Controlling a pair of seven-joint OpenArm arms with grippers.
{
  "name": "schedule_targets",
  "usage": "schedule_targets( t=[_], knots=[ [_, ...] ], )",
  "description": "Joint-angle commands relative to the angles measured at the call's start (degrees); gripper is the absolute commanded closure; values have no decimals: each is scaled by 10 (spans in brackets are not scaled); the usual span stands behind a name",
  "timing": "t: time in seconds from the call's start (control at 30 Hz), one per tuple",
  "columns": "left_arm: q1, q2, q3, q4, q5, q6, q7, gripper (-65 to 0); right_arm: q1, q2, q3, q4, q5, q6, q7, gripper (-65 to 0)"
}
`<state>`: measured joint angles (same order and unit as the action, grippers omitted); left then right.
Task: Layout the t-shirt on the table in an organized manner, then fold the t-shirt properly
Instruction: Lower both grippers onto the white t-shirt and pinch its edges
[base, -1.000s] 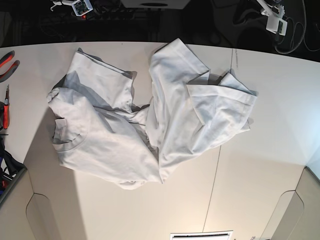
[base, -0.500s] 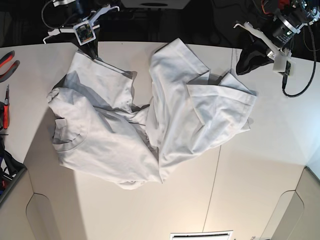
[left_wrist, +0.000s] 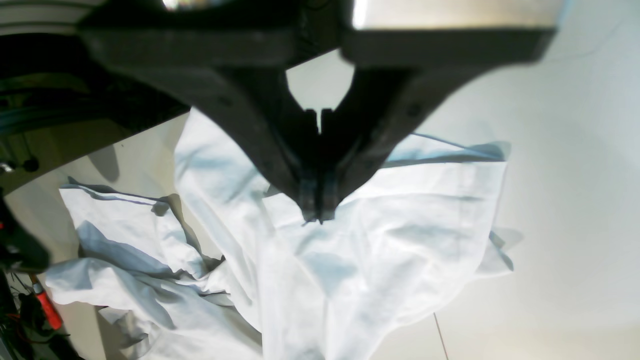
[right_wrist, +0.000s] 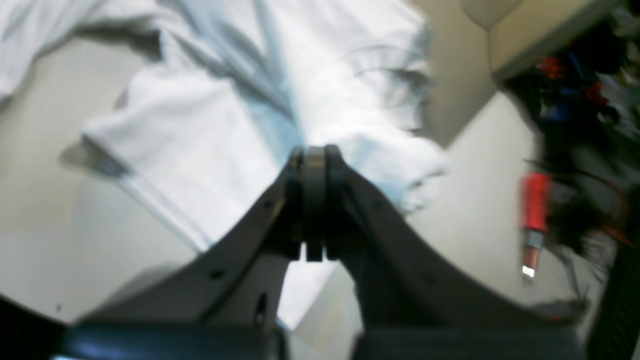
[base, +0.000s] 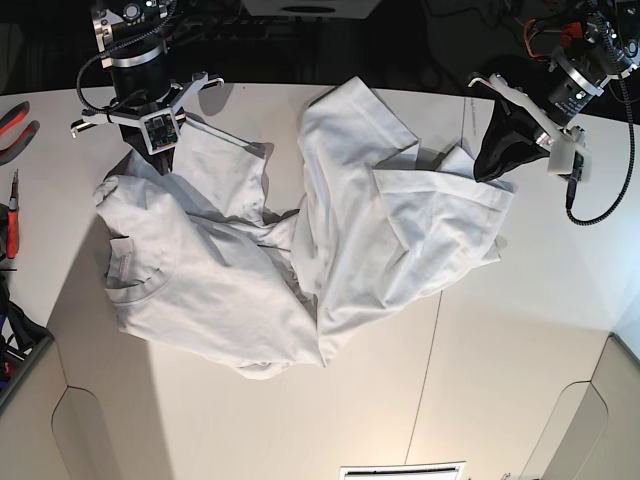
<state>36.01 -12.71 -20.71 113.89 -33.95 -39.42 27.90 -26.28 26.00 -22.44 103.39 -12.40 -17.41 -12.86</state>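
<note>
The white t-shirt (base: 330, 240) lies crumpled and folded over itself in the middle of the table (base: 500, 350), its collar (base: 140, 275) at the near left. My left gripper (base: 492, 158) hovers at the shirt's far right corner. In the left wrist view this gripper (left_wrist: 318, 212) is shut with nothing in it, well above the t-shirt (left_wrist: 390, 240). My right gripper (base: 157, 150) hangs over the far left part of the shirt. The right wrist view shows it (right_wrist: 313, 156) shut and empty above the blurred t-shirt (right_wrist: 210, 140).
Red-handled tools (base: 12, 130) lie at the table's left edge, one of them also in the right wrist view as a red tool (right_wrist: 532, 220). A black cable (base: 610, 200) loops beside the left arm. A dark seam line (base: 428, 370) runs toward the front. The table's far edge borders a dark area.
Both arms have moved level from the back out over the table, the right one over the shirt's far left part, the left one to its far right corner. The shirt has not moved.
</note>
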Motion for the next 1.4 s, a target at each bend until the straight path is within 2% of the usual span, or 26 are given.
schedule_targets(
  t=[0.0, 0.13, 0.2, 0.23, 0.33, 0.5, 0.6, 0.7, 0.8, 0.83, 0.87, 0.97, 1.17, 1.27, 1.37],
  knots=[
    [2, -3, -3, 8, -10, -6, -10, 0, 5, 5, 13, 1, -6, 23, 3, 0],
    [2, -3, -3, 8, -10, -6, -10, 0, 11, 5, 67, -19, 51, 165, -3, 0],
    [2, -3, -3, 8, -9, -6, -10, 0, 10, 5, 92, -19, 76, 214, -2, 0],
    [2, -3, -3, 8, -10, -6, -10, 0, 10, 5, 102, -19, 80, 225, -2, 0],
    [2, -3, -3, 8, -9, -6, -10, 0, 10, 5, 129, -19, 79, 216, -3, 0],
    [2, -3, -3, 8, -9, -6, -8, 0, 10, 5, 154, -19, 69, 168, -19, 0],
    [2, -3, -3, 8, -9, -6, -8, 0, 10, 5, 155, -19, 45, 168, -64, 0],
    [2, -3, -3, 8, -9, -6, -8, 0, 9, 5, 155, -19, 32, 175, -85, -8],
    [2, -3, -3, 8, -9, -6, -8, 0, 5, 5, 155, -19, 10, 193, -86, -220],
    [2, -3, -3, 8, -9, -6, -8, 0, 4, 5, 155, -19, 10, 191, -87, -261],
    [2, -3, -3, 8, -9, -6, -8, 0, 2, 4, 155, -19, 15, 185, -87, -271],
    [2, -3, -3, 8, -9, -6, -6, 0, 1, -3, 155, -19, 62, 178, -102, -271],
    [2, -4, -3, 8, -9, -6, -6, 0, 1, -40, 155, -19, 38, 186, -112, -271],
    [2, -4, -3, 8, -9, -6, -6, 0, 1, -48, 155, -19, 85, 177, -123, -271],
    [2, -4, -3, 8, -9, -6, -6, 0, 0, -57, 155, -19, 106, 172, -136, -271]
  ],
)
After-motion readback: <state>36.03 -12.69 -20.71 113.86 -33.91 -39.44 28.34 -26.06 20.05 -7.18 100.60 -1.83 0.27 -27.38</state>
